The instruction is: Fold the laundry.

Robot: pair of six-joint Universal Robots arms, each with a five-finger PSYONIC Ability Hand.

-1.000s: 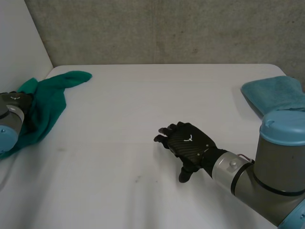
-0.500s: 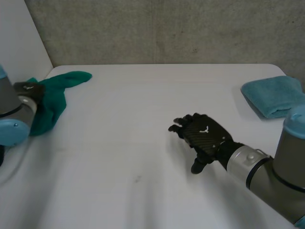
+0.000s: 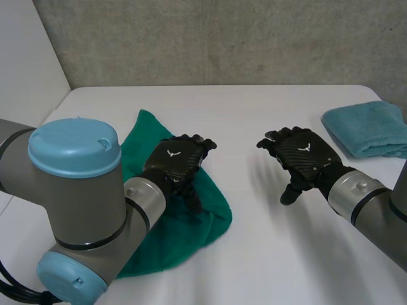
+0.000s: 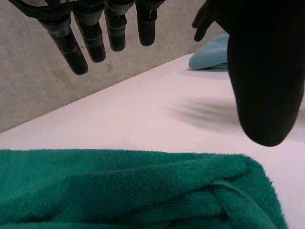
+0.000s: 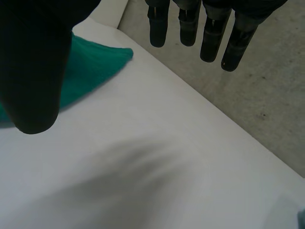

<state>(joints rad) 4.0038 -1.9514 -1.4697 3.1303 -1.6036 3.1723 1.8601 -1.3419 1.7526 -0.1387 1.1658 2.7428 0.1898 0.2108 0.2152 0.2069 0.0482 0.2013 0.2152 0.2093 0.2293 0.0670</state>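
My left hand (image 3: 177, 162) hovers over the near-middle of a rumpled dark-green terry towel (image 3: 206, 219), fingers straight and loose, gripping nothing. The towel lies on my left side of the white table (image 3: 273, 254). My right hand (image 3: 302, 154) hangs spread and empty above bare tabletop, between the green towel and a folded light-blue towel (image 3: 369, 127) at the table's right edge.

We see fuzzy, matt terry cloth in the green towel (image 3: 206, 213) and the blue towel (image 3: 369, 127). The table (image 3: 254, 121) looks smooth and matt, the wall (image 3: 222, 38) rough like concrete, and the left hand (image 3: 175, 162) and right hand (image 3: 302, 152) wear a black woven-look shell with a slight sheen.
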